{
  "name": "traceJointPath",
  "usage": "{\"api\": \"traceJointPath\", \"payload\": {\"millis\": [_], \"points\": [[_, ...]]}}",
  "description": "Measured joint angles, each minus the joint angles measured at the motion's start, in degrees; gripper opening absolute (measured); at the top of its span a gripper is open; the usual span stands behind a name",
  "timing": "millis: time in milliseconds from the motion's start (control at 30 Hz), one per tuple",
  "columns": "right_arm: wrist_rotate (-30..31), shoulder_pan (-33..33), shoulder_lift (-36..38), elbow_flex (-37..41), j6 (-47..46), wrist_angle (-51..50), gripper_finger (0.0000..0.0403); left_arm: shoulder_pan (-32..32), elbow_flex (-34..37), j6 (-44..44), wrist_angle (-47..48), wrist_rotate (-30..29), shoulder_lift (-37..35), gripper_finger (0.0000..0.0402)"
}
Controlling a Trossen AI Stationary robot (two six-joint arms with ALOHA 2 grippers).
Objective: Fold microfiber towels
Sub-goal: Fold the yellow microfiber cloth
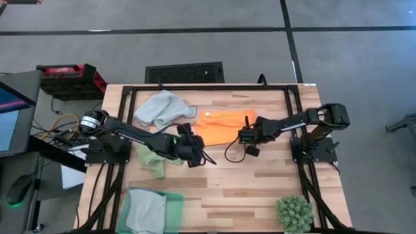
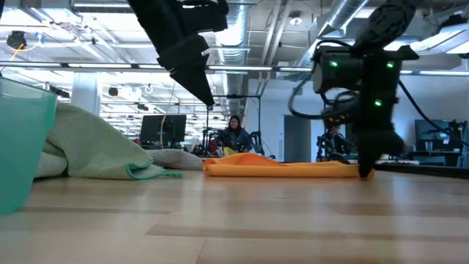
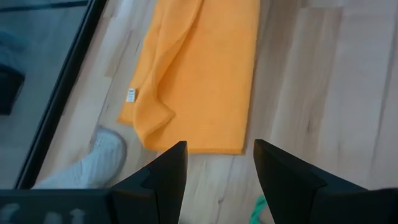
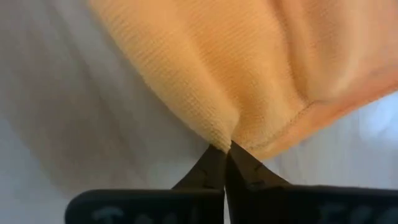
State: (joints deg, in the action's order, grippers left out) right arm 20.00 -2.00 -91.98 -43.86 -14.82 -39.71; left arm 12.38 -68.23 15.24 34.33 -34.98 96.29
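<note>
Tray [image 2: 22, 147]: translucent green wall, closest to the low camera; in the high view it sits at the table's near-left corner with a pale cloth [image 1: 146, 209] inside.
Table [image 1: 247, 182]: light wood planks with a dark frame around the edge — grey floor all round it.
Room: open ceiling with pipes and strip lights, monitors, a seated person [image 2: 234, 136] far behind the table.
Landmark: orange towel [image 1: 224, 127], lying flat in the middle of the table towards its far edge, partly folded.
Writing: small white tag [image 3: 131, 94] on the orange towel's edge; nothing legible.
Right gripper [image 4: 226, 149]: fingers pinched together on the hem of the orange towel, at its edge on the right arm's side, low against the wood.
Left gripper [image 3: 217, 174]: jaws part open, holding nothing — hovering just beside the orange towel's near-left corner.
Grey-blue towel [image 1: 162, 109]: bunched, left of the orange towel.
Light green towel [image 1: 153, 161]: crumpled, near-left of the orange towel, under the left arm.
Plant [image 1: 296, 213]: spiky, at the near-right corner.
</note>
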Motion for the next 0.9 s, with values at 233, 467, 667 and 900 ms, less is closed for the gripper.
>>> {"api": "traceJointPath", "payload": {"millis": [233,467,667,900], "points": [[2.4,-0.4,0.1,-7.7,5.1,-1.3,0.0009,0.3,0.0,7.8,4.9,-5.4,-0.1,0.0178],[2.6,-0.7,-0.3,-12.9,12.6,2.4,0.0006,2.0,0.0,14.7,9.5,-8.2,-3.9,0.0178],[1.2,-1.5,-2.4,-15.7,20.2,14.0,0.0003,3.3,0.0,16.1,11.1,-8.0,-8.3,0.0178],[-0.4,-2.8,-12.6,-24.1,23.9,16.8,0.0003,3.4,0.0,19.6,13.9,-7.3,-10.3,0.0178]]}}
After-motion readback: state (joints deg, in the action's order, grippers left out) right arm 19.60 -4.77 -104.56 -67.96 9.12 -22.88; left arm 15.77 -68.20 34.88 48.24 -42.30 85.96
